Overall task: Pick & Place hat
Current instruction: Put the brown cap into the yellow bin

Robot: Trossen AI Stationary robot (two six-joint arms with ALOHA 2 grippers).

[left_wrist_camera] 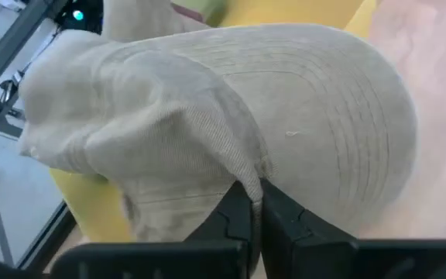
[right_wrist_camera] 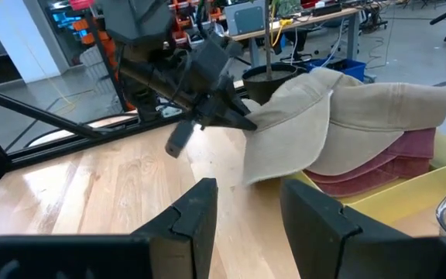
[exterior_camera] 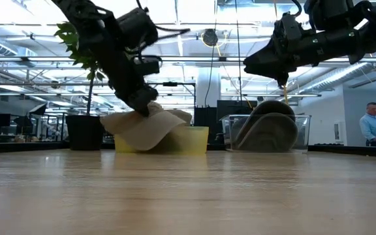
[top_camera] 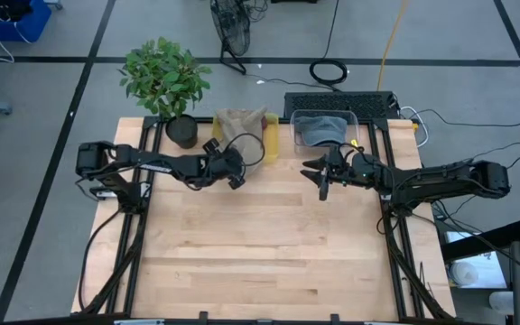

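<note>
Beige hat (left_wrist_camera: 231, 116) pinched by left tool (left_wrist_camera: 255, 203)
Clamped on the crown's edge beside the yellow bin (exterior_camera: 191, 139); right tool (right_wrist_camera: 246, 205) hangs open, empty, near the clear bin (top_camera: 325, 120).

Both arms were matte black, built of slim tubular links joined by chunkier cylindrical joints, with thin black cables looping loosely along them. The left pincer (left_wrist_camera: 255, 203) ended in two narrow, wedge-shaped black fingers. The right pincer (right_wrist_camera: 248, 203) had broader, flat-faced black fingers (right_wrist_camera: 194, 209) with bevelled tips.
</note>
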